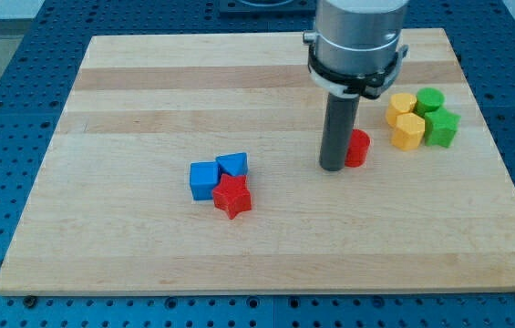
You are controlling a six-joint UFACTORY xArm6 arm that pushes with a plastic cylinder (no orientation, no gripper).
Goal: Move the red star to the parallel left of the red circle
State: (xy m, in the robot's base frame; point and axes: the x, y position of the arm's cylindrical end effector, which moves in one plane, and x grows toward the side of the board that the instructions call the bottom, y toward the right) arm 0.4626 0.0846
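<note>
My tip (334, 168) rests bare against the red circle (358, 148), holding nothing. The red star (232, 196) sits well off at eight o'clock, touching two blue blocks (218, 173). Best approach: circle round, push from its nine o'clock side.

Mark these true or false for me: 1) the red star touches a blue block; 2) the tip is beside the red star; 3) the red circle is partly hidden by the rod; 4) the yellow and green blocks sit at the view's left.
1) True: the red star sits against the blue cube, with the blue triangle just above it.
2) False: my tip is beside the red circle, well to the star's right.
3) True: the rod covers its left side.
4) False: the yellow blocks and green blocks cluster at the view's right.
</note>
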